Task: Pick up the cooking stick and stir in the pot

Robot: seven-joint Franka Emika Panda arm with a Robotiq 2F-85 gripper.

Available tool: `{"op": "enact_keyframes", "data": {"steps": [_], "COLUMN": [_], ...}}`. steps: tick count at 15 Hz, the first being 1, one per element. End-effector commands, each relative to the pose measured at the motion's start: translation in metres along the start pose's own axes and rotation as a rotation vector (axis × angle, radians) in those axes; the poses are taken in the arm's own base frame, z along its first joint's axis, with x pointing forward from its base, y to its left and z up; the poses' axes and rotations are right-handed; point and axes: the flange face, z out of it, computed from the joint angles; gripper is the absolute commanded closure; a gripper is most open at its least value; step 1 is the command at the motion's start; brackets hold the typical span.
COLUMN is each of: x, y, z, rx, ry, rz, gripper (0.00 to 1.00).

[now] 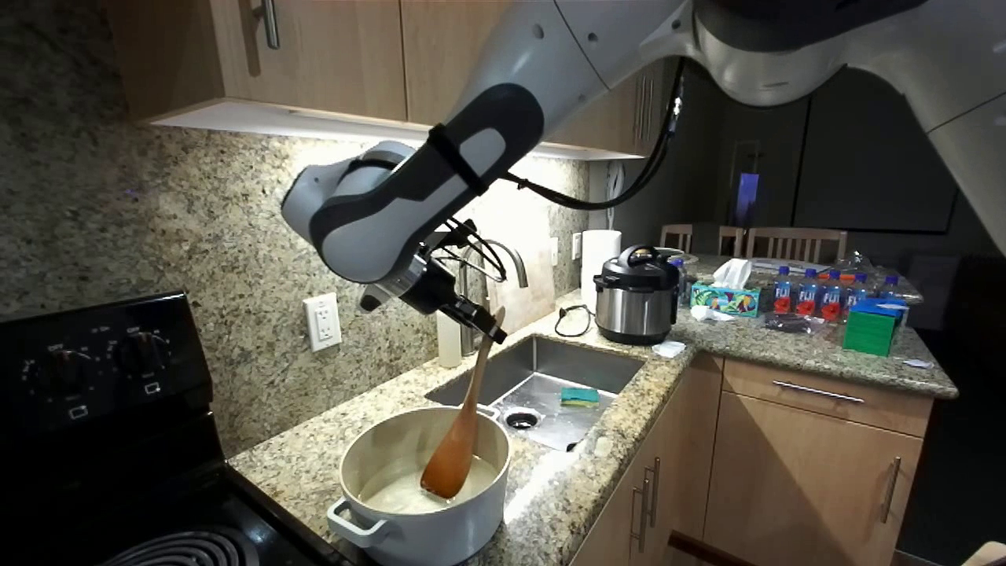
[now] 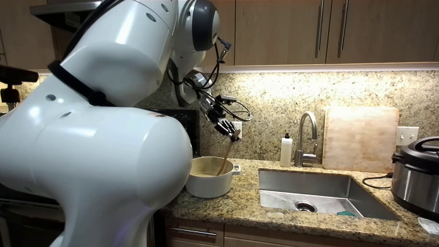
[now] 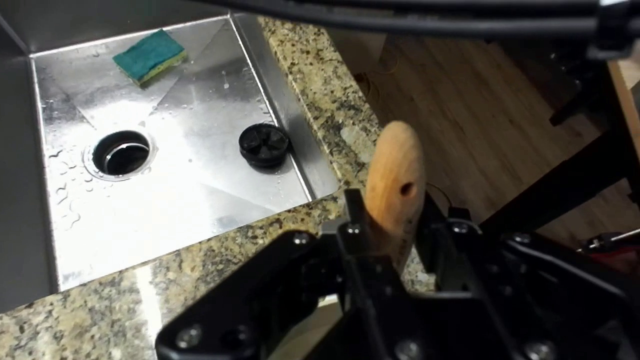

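Cooking stick [image 1: 468, 417] in pot [image 1: 448, 534], speckled counter [image 1: 314, 444], sink [image 2: 301, 183], kitchen cabinets [image 2: 281, 31]

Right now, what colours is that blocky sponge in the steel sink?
The sponge is teal on top, yellowish below, clearest in the wrist view.

Cooking stick [image 1: 464, 432], brown wood, steeply tilted, handle pinched in gripper [image 3: 392, 215], holed tip sticking out above it, blade down inside pot [image 1: 452, 534], pot off-white, round, loop handles, upright below gripper.
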Motion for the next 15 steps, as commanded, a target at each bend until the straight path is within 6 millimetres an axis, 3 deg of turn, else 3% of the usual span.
{"op": "enact_keyframes", "data": {"steps": [1,10,15], "x": [-0.002,0.048,0.054], "y": [-0.03,-0.013,0.01], "z": [-0.001,-0.009,0.007], "rx": [0.011,-0.081,-0.051], "ry": [-0.095,-0.024,0.088], "rz": [-0.108,-0.4,-0.366], "gripper": [0.93,0.93,0.93]}}
